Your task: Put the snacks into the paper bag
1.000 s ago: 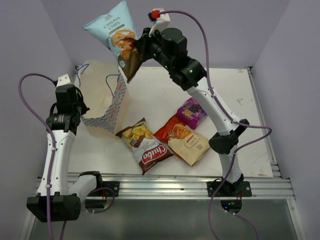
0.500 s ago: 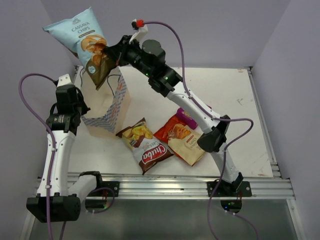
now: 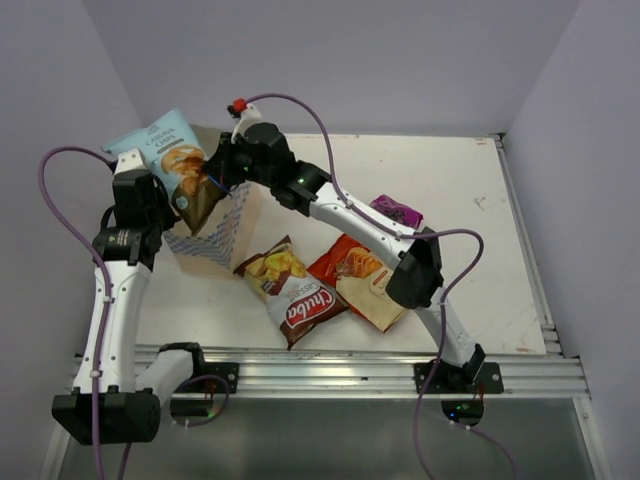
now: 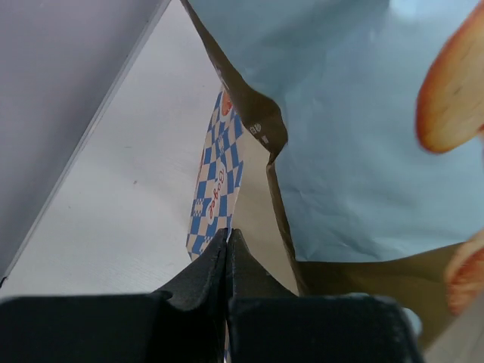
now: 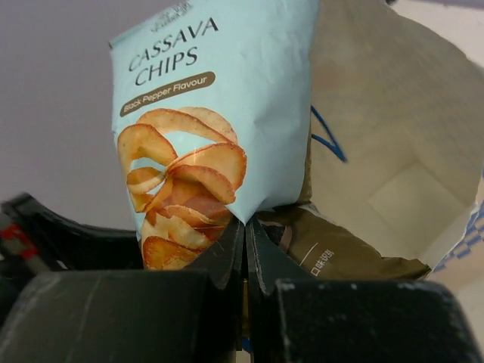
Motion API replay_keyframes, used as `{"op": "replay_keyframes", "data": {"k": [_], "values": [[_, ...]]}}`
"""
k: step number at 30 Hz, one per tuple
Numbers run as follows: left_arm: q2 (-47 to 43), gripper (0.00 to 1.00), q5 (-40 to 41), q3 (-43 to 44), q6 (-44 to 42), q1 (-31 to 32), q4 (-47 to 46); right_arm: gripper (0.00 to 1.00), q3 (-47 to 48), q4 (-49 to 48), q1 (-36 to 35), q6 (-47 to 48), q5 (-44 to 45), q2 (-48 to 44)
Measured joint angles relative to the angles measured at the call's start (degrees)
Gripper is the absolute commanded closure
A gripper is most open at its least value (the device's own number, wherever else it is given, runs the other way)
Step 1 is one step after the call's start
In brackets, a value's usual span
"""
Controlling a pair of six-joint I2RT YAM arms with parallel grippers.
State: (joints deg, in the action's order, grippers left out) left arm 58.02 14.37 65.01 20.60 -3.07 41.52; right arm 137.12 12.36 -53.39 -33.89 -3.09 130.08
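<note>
Right claw (image 5: pixel 244 227) is clamped partway up the light blue crinkly chip bag (image 5: pixel 212 98), no gap between the fingers. The packet stands up ahead of the claw, "Cassava Chips" lettering facing my wrist camera. Directly under that claw is the open mouth of the boxy zigzag-patterned paper bag (image 3: pixel 225 230), plain cream inside. The packet's dark lower end is dipping into the mouth while most of it sits above the rim (how deep it goes, I cannot tell).

Left claw (image 4: pixel 227 238) is pinched shut too, the bag's blue-and-white wall caught right at its tips, with the light blue packet looming just beyond and to the right of it.

Back along the right forearm, well apart from that claw, three packets lie flat on the white worktop (image 3: pixel 480 250). They are the brown-and-dark-red chip bag (image 3: pixel 290 295), the red-and-cream chip bag (image 3: pixel 365 280) touching it, and the small purple packet (image 3: pixel 397 211) partly tucked under the arm.
</note>
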Motion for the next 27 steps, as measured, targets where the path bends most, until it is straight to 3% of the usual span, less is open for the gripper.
{"op": "replay_keyframes", "data": {"k": [7, 9, 11, 13, 20, 27], "values": [[0.0, 1.00, 0.9, 0.0, 0.0, 0.4, 0.3, 0.97, -6.8, 7.8, -0.9, 4.9, 5.2, -3.5], [0.0, 1.00, 0.9, 0.0, 0.0, 0.6, 0.3, 0.78, -6.8, 9.6, -1.4, 6.6, 6.8, -4.5], [0.0, 1.00, 0.9, 0.0, 0.0, 0.9, 0.2, 0.32, -6.7, 11.1, -1.9, 8.3, 8.2, -5.6], [0.0, 1.00, 0.9, 0.0, 0.0, 1.1, 0.2, 0.01, -5.7, 11.8, -2.5, 10.5, 8.8, -6.1], [0.0, 1.00, 0.9, 0.0, 0.0, 1.7, 0.1, 0.01, 2.0, 13.0, -3.3, 16.3, 10.2, -7.0], [0.0, 1.00, 0.9, 0.0, 0.0, 2.0, 0.1, 0.01, 1.4, 13.6, -3.3, 20.7, 12.9, -15.6]]}}
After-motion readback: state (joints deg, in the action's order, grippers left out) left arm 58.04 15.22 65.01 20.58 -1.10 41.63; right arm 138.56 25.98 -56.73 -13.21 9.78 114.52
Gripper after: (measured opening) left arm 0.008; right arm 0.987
